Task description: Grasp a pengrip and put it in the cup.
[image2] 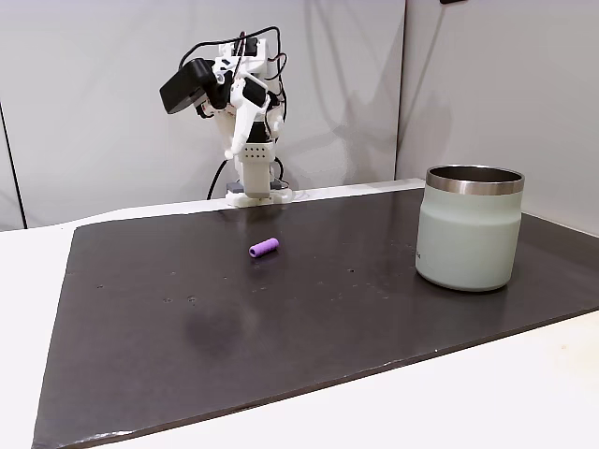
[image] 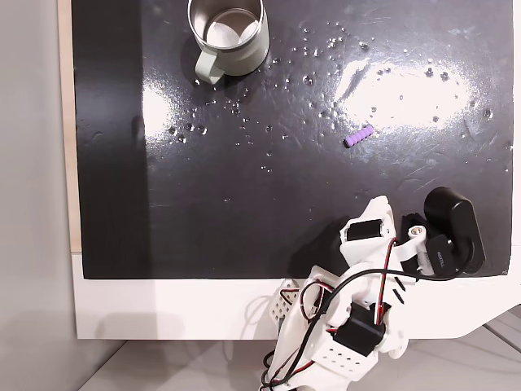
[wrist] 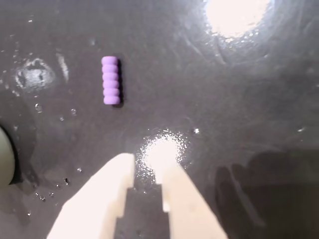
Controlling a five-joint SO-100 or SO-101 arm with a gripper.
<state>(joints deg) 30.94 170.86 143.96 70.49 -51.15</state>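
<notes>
The purple ribbed pengrip [image: 358, 136] lies on its side on the black mat, right of centre in a fixed view [image2: 264, 248]. In the wrist view the pengrip [wrist: 110, 80] lies ahead and to the left of my gripper [wrist: 147, 167], well clear of it. The two white fingers stand a little apart, with bare mat between them and nothing held. The pale grey-green cup [image: 254, 50] stands upright at the mat's far edge, handle toward the arm, steel inside showing. From the side the cup [image2: 468, 234] is at the right. My arm is folded back over its base.
The black mat [image: 203, 204] is glossy with bright glare patches and small specks. The arm's white base [image2: 255, 192] stands at the mat's edge on the white table [image: 163, 305]. A pale wall rises behind the table.
</notes>
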